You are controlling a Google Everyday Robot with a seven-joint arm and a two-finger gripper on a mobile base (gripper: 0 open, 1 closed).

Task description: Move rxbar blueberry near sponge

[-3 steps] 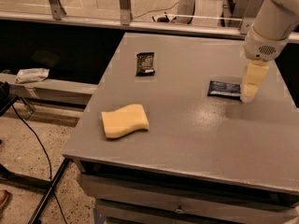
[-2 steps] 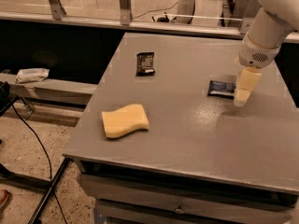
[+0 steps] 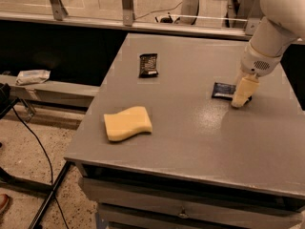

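1. Rxbar blueberry [image 3: 222,89] lies flat on the grey table [image 3: 190,132], near the right edge at about 3 o'clock of the top. Its right end is hidden behind the gripper.
2. The white arm [image 3: 272,30] enters from the upper right corner, at 1 o'clock of the bar. It slopes down and to the left, with the wrist tilted over the table.
3. The cream gripper [image 3: 238,102] points down, its tip low at the table surface at 4 o'clock of the bar's visible part. Whether it touches the bar cannot be told; it is partly open and closing. The bar is not lifted.
4. The sponge [image 3: 127,123] lies flat at 8 o'clock of the bar, well apart from it, near the table's front left corner.
5. A black-brown wrapper [image 3: 148,65] lies at 10 o'clock of the bar, toward the back left. It is apart from both bar and sponge and off the line between them.
6. Off the table at 9 o'clock, a pale bundle [image 3: 32,76] rests on a low ledge. A black cable [image 3: 34,135] runs across the speckled floor below it.
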